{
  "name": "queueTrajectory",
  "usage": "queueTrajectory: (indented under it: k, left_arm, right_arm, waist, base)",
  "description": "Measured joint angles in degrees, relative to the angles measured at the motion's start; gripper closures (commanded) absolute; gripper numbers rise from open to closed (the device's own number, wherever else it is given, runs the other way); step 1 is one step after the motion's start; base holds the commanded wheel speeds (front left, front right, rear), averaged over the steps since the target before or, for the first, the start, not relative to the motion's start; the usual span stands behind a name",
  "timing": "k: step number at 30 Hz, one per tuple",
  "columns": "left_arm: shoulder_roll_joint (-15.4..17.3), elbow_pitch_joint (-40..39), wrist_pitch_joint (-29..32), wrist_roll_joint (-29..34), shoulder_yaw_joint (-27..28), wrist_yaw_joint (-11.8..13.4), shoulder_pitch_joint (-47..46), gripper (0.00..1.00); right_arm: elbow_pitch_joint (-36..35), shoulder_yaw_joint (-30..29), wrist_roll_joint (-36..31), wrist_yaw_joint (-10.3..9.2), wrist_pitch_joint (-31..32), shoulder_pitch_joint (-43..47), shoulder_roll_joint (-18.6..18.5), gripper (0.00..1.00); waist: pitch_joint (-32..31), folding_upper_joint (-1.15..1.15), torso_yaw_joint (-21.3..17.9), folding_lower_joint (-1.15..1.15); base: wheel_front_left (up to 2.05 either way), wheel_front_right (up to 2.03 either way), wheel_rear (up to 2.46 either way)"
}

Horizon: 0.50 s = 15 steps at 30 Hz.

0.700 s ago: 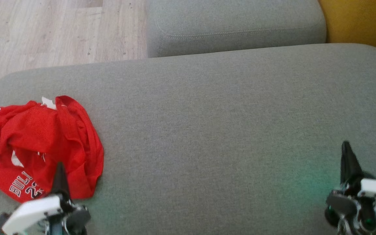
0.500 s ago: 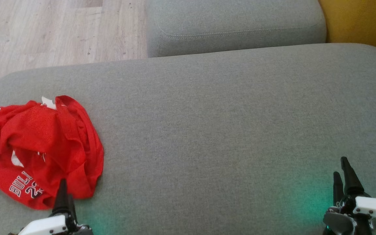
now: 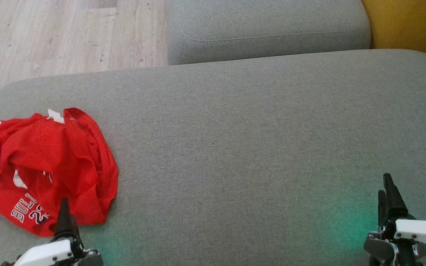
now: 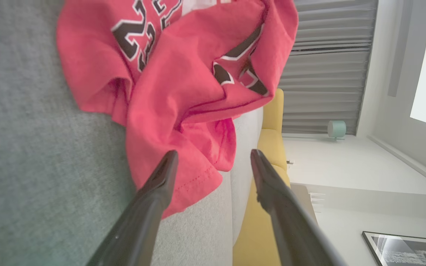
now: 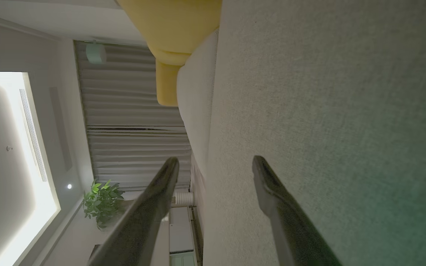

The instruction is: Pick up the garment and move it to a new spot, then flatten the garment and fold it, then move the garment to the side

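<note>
Crumpled red mesh jersey (image 3: 46, 166) on a grey fabric sofa seat (image 3: 235, 140); the left gripper (image 4: 213, 158), fingers spread and empty, should bite deep into its near fold, the right gripper (image 3: 387, 192) likewise spread.

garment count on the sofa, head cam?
1. A crumpled red jersey lies at the left end of the big grey seat cushion, just ahead of the left gripper. Its folds could hide something small.
</note>
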Motion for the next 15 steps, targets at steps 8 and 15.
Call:
queueTrajectory:
  k: [8, 15]
  left_arm:
    - [-0.01, -0.36, -1.42, 2.85, 1.09, 0.00, -0.01, 0.00]
    - [-0.01, -2.53, -2.46, 7.05, 2.19, 0.00, -0.20, 0.00]
  right_arm:
    - [-1.83, 0.04, -7.21, 0.00, -1.36, -0.16, 0.00, 0.00]
    - [-3.88, 1.24, -15.24, 0.00, -2.49, -1.20, 0.00, 0.00]
  waist:
    - [0.03, 0.00, 0.02, 0.00]
    - [0.14, 0.00, -0.04, 0.00]
  base:
    - [0.00, 0.00, 0.00]
    - [0.00, 0.00, 0.00]
